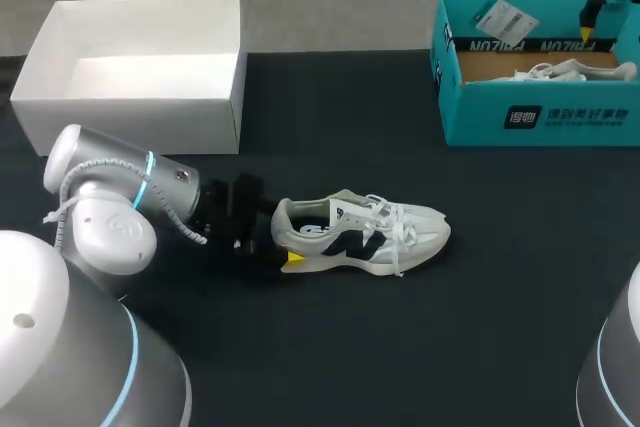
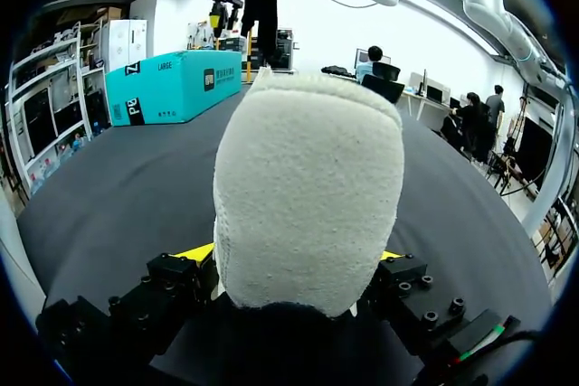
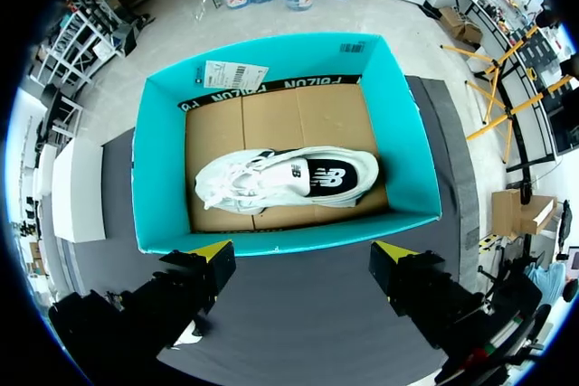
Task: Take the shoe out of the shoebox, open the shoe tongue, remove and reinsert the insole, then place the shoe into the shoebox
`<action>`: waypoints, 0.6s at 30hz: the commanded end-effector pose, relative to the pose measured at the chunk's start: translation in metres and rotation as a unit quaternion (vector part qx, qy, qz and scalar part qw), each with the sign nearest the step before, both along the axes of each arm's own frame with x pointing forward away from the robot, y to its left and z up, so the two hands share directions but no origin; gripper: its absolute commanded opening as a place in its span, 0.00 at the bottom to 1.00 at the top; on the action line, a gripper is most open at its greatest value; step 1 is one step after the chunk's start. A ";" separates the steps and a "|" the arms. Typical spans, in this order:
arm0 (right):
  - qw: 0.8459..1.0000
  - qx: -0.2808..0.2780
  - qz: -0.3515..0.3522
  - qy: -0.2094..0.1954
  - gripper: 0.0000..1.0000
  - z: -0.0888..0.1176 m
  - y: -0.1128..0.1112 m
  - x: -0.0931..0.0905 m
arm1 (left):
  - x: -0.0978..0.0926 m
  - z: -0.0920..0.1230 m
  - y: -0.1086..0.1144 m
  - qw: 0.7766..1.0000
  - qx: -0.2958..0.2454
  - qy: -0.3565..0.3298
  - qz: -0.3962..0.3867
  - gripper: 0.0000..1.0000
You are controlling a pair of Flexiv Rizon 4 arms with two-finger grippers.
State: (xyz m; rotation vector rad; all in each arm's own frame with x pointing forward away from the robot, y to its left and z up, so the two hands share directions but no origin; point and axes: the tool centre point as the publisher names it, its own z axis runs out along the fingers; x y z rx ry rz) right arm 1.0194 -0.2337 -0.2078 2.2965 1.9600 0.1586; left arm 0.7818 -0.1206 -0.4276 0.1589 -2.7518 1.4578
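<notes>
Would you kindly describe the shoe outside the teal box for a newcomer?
At the middle of the dark table lies a white sneaker with a dark side logo, its heel held by the left end effector. Unlike the other sneaker, it is outside the teal shoebox.

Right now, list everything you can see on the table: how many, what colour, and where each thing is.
loose shoe: 1, white with a dark logo, mid-table, toe pointing to the right
boxed shoe: 1, white with a dark logo, lying inside the shoebox
shoebox: 1, teal, open, far right of the table
tag: 1, white, in the shoebox near a corner, apart from the boxed shoe
white box: 1, white, open, far left of the table
table: 1, black, under everything
left gripper: 1, black with yellow tips, shut on the loose shoe's heel
right gripper: 1, black with yellow tips, open, above the shoebox
</notes>
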 end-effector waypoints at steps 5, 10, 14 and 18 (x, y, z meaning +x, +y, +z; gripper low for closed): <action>1.000 -0.017 -0.019 -0.007 1.00 -0.006 0.060 -0.010 | 0.000 -0.002 -0.003 1.000 0.001 0.000 0.001 0.00; 1.000 -0.008 -0.012 0.005 1.00 -0.011 0.092 -0.019 | 0.000 -0.002 -0.003 1.000 0.001 0.000 0.001 0.00; 1.000 -0.002 -0.016 0.003 1.00 -0.011 0.116 -0.032 | 0.000 -0.002 -0.003 1.000 0.001 0.000 0.001 0.00; 1.000 0.011 -0.023 -0.002 1.00 -0.008 0.134 -0.048 | 0.000 -0.002 -0.003 1.000 0.001 0.000 0.001 0.00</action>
